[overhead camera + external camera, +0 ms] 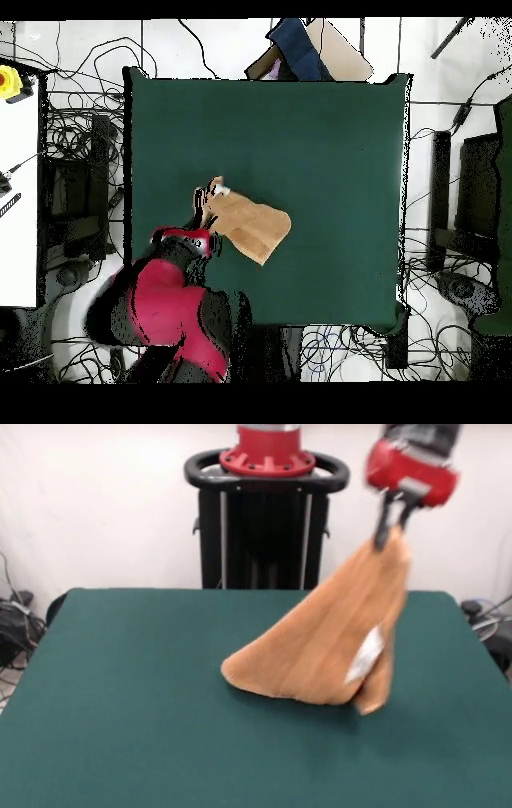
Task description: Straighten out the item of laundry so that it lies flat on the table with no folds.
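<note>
Hand (390, 526) clamped on one corner of the orange-tan terry towel (328, 648), which drapes toward 7 o'clock, lower edge hanging just above the dark green felt counter (128, 696).

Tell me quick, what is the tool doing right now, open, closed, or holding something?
Tool: closed on one corner of the towel, holding it up while its lower edge hangs just above the table.

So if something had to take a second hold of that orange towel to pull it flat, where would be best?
Probably the low corner of the towel hanging just above the table, approached from the open side away from the end effector, which pinches the top corner. The cloth hangs in a cone, so pulling those opposite ends apart should spread it.
</note>
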